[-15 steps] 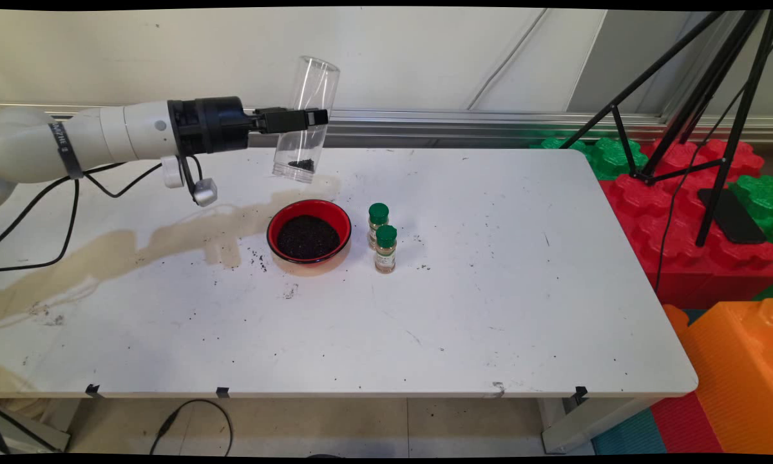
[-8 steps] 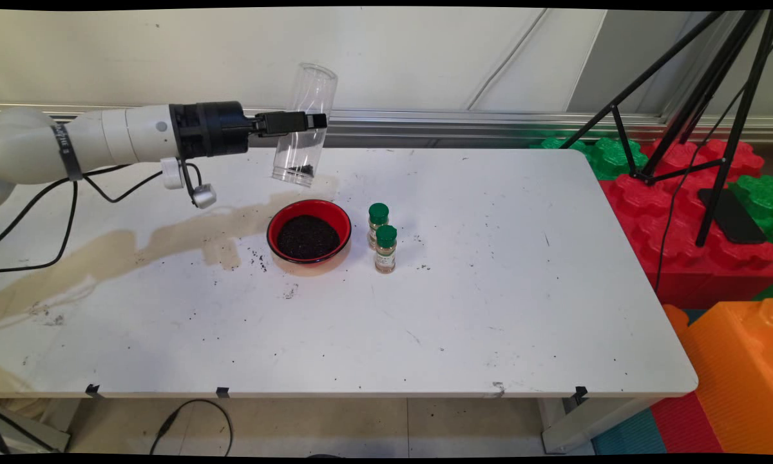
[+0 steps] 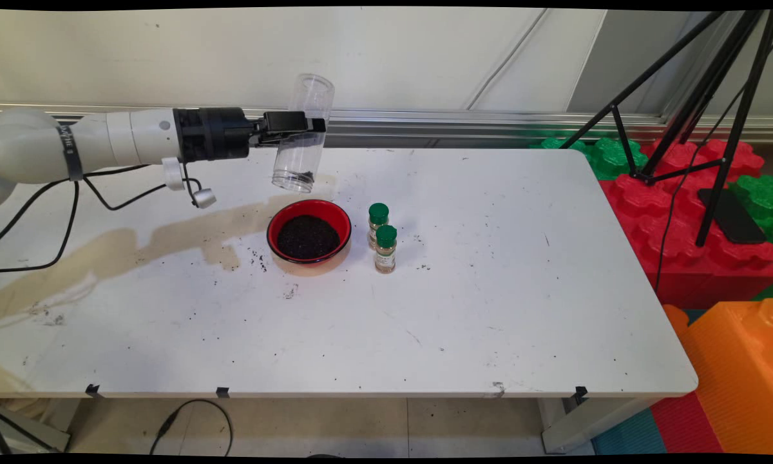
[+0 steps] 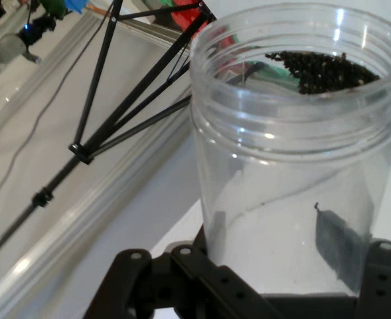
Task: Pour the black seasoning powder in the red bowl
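Observation:
My gripper (image 3: pixel 315 124) is shut on a clear plastic jar (image 3: pixel 301 138), holding it by its middle above the table's (image 3: pixel 489 290) far side. The jar leans slightly, its upper end to the right, and a small heap of dark grains (image 3: pixel 303 175) lies at its lower end. In the hand view the jar (image 4: pixel 295 166) fills the right half of the picture, with grains (image 4: pixel 321 70) by its threaded rim and one finger pad (image 4: pixel 341 247) showing through the wall. Just below and in front of the jar stands a red bowl (image 3: pixel 272 233) full of dark grains.
Two small green-capped spice bottles (image 3: pixel 385 248) stand close together right of the bowl. The arm's tan shadow and scattered grains mark the table's left half. A black tripod (image 3: pixel 702 96) and red, green and orange foam blocks (image 3: pixel 683 212) stand off the right edge.
The arm has come down a little, and the jar has sunk with it and tips further over. The bowl and bottles have not moved.

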### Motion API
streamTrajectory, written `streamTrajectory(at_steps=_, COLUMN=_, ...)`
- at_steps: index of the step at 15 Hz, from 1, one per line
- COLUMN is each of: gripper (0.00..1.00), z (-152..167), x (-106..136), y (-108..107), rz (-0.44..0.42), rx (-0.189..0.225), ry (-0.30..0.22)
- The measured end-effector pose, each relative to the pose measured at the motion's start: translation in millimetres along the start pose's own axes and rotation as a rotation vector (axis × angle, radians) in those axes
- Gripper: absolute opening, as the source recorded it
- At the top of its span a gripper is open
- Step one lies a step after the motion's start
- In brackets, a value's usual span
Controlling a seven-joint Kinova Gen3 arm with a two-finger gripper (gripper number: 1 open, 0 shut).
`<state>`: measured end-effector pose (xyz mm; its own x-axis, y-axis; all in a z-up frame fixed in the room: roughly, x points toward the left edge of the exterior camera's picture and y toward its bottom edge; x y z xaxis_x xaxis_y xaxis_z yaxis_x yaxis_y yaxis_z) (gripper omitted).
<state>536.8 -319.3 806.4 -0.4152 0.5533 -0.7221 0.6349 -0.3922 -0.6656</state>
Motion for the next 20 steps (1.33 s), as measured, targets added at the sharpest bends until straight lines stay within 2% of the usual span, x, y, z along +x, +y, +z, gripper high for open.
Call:
streamTrajectory(at_steps=7, gripper=0.00, z=1, x=-4, y=2, rz=-0.212, rx=-0.028, ry=0.019)
streamTrajectory(at_steps=20, gripper=0.00, z=-11, x=-29, y=-3, rz=-0.701, rx=-0.075, ry=0.045)
